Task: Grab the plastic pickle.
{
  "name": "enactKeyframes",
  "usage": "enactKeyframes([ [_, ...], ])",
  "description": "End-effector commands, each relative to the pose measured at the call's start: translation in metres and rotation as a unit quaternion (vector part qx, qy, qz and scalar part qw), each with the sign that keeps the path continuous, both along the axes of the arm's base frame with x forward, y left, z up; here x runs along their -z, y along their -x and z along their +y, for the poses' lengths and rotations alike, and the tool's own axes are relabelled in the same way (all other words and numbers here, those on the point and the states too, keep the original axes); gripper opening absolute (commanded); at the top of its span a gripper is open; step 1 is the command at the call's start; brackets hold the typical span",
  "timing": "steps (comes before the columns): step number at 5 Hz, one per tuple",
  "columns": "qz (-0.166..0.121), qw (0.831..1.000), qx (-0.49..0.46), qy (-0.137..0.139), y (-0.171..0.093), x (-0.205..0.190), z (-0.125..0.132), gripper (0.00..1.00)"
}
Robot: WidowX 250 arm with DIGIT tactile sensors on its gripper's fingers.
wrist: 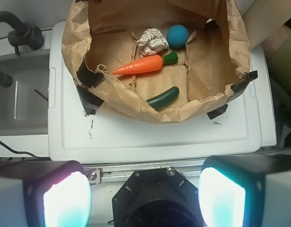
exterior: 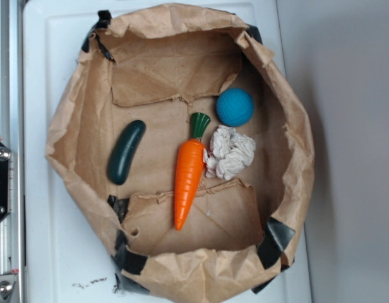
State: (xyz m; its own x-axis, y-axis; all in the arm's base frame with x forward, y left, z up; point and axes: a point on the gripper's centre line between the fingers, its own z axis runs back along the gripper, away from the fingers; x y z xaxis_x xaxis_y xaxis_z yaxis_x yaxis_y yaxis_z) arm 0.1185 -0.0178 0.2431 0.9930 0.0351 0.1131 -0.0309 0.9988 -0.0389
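The plastic pickle [exterior: 125, 152] is dark green and glossy and lies on the floor of a brown paper bag [exterior: 74, 126], at its left side. In the wrist view the pickle [wrist: 163, 97] lies just behind the bag's near wall. My gripper [wrist: 144, 196] is open and empty, its two pale fingers [wrist: 66, 201] wide apart at the bottom of the wrist view, well short of the bag and above the robot's base. The gripper does not show in the exterior view.
An orange carrot with a green top [exterior: 189, 173], a blue-teal ball [exterior: 235, 106] and a crumpled white paper wad [exterior: 231, 153] also lie in the bag. The bag stands on a white lid [wrist: 150, 137]. A grey sink [wrist: 18, 90] is at the left.
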Motion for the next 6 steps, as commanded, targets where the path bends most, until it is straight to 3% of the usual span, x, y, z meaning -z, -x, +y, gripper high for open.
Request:
enactKeyframes([
  [1, 0.0, 1.0, 0.0, 0.0, 0.0, 0.0, 0.0, 1.0],
  [2, -0.004, 1.0, -0.017, 0.018, -0.013, -0.004, -0.01, 1.0],
  [4, -0.025, 0.995, -0.095, 0.026, -0.04, 0.013, -0.007, 1.0],
  [5, 0.003, 0.995, -0.088, 0.047, -0.061, 0.042, 0.003, 1.0],
  [6, 0.017, 0.994, -0.104, 0.041, -0.082, 0.055, 0.021, 1.0],
])
